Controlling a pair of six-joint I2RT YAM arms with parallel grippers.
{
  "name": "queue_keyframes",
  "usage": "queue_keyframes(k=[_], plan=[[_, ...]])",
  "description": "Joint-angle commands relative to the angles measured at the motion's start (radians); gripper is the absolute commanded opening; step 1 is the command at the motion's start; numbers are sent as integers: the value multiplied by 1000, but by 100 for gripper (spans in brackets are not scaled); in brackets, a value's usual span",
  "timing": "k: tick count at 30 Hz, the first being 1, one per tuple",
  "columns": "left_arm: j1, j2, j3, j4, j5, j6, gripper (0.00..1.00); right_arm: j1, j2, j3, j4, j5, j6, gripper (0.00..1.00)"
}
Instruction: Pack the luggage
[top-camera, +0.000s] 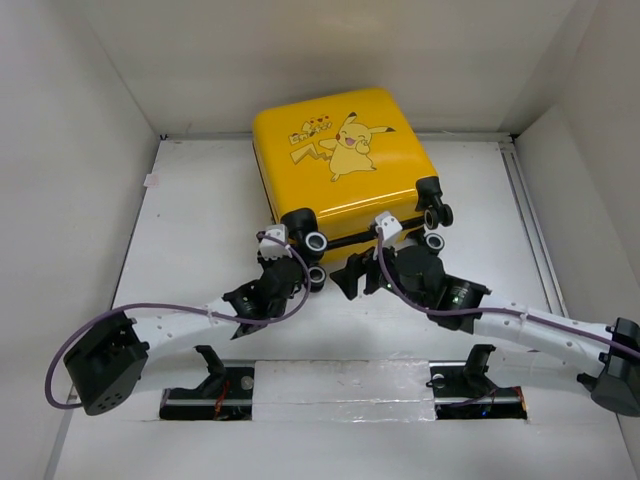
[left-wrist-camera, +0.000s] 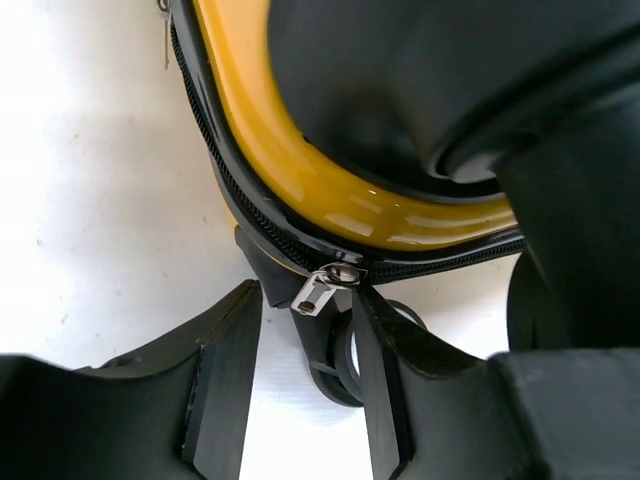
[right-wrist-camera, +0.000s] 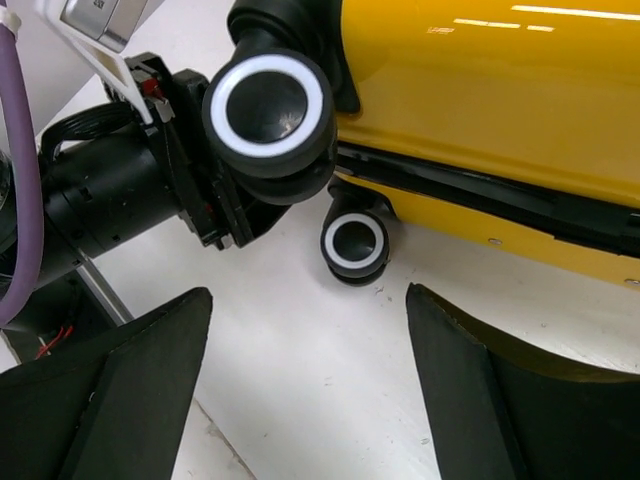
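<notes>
The luggage (top-camera: 340, 150) is a yellow hard-shell suitcase with a Pikachu print. It lies shut on the white table, its wheels facing the arms. My left gripper (top-camera: 298, 262) is open at its near left corner. In the left wrist view the silver zipper pull (left-wrist-camera: 322, 290) hangs from the black zipper under the yellow shell (left-wrist-camera: 300, 170), just ahead of my open left gripper (left-wrist-camera: 305, 330) and close to the right fingertip (left-wrist-camera: 385, 340). My right gripper (top-camera: 347, 277) is open and empty beside the near edge. Its view shows the shell (right-wrist-camera: 480, 90), a large caster (right-wrist-camera: 268, 105) and a lower caster (right-wrist-camera: 355, 243) ahead of the open gripper (right-wrist-camera: 310, 320).
White walls enclose the table on the left, back and right. The two arm bases sit on a taped strip (top-camera: 350, 385) at the near edge. The left arm's wrist (right-wrist-camera: 110, 190) is close to the right gripper. A small pink tag (top-camera: 151, 181) lies by the left wall.
</notes>
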Motion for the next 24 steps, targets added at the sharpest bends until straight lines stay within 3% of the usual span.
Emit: queue_keyframes(k=[1,9,14,15,19,24], plan=[[14,19,-2,209,-57,80,36,-17,8,47,50,-25,-16,84],[14,19,-24,306,-57,124,21,-17,26,57,50,-47,-16,74],[14,19,-33,338,-100,157,0,-17,17,57,59,-47,-16,71],[14,19,-33,338,-112,157,0,-26,17,57,59,-47,-16,71],[14,19,-33,329,-134,157,0,-35,29,118,59,-56,-34,82],[14,-9,-56,318,-125,134,0,-54,164,237,59,-56,-43,91]])
